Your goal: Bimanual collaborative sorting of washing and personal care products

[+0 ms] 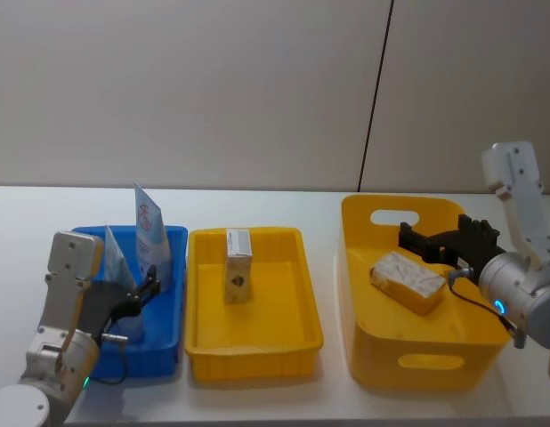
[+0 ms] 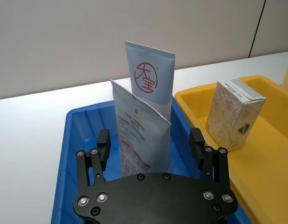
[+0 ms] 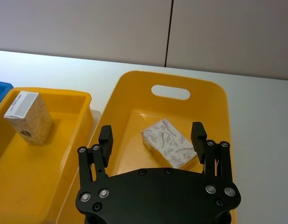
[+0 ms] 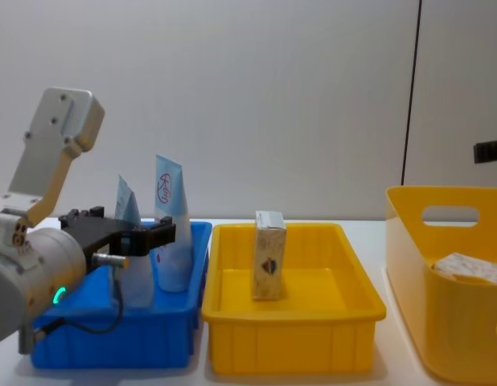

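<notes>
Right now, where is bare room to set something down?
The yellow tray is bare in front and right of the carton. The basket has room around the pack, under the open right gripper. The blue tray is crowded: two tubes, left gripper.

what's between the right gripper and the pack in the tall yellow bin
Nothing visible: the open right gripper hangs over the tall yellow plastic bin, the white leaf-patterned pack bare ahead of it.
</notes>
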